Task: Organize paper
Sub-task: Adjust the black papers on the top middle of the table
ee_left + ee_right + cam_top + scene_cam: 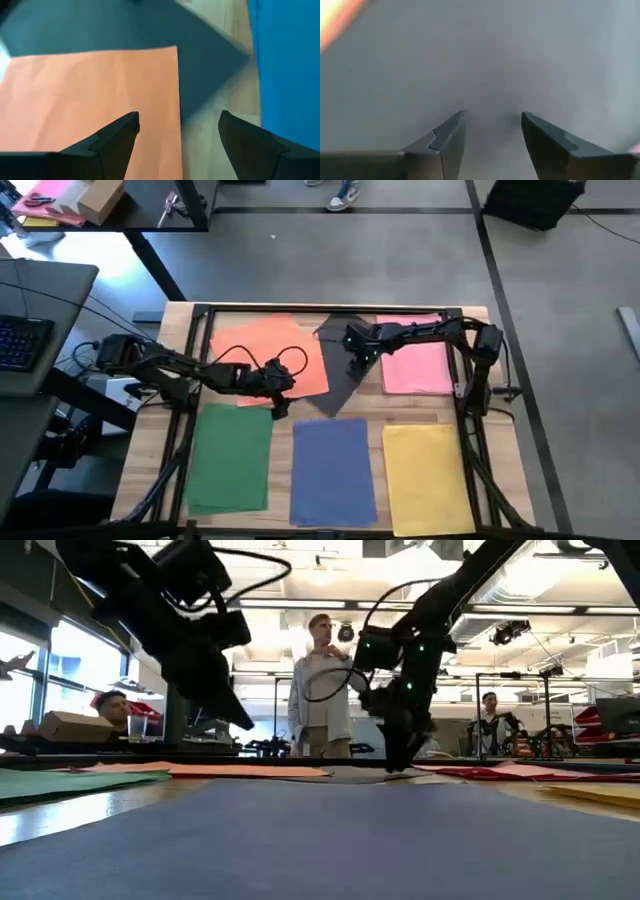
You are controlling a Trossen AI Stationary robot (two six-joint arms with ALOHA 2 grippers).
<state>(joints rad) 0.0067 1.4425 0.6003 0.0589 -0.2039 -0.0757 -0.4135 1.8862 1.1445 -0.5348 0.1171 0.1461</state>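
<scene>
A: What lies on the table [150, 430], going left to right?

B: Along the near edge, a green sheet [232, 455], a blue sheet [333, 470] and a yellow sheet [430, 478], side by side with bare wood between them. Farther back, an orange sheet [262, 350], a dark grey sheet [338, 375] lying askew, and a pink sheet [415, 363].

A: Does anything overlap?

B: The orange sheet's edge lies over the dark grey one; the left wrist view shows that edge on top of the grey. The grey sheet's near corner points at the blue sheet.

A: Where is the left gripper [280, 404]?

B: Over the near right corner of the orange sheet, just behind the green one. Its jaws stand wide apart and hold nothing; one finger [117, 140] is over the orange paper, the other over bare wood beside the blue sheet.

A: And the right gripper [357, 362]?

B: Down over the dark grey sheet, between orange and pink. In its wrist view the jaws are parted with only grey paper ahead and nothing clamped between them. In the low view it reaches down to the paper; whether it touches I cannot tell.

A: Anything else around?

B: A dark frame [330, 308] borders the table. Beyond it, a person in a light jacket [322, 690] stands, and others sit at benches.
</scene>
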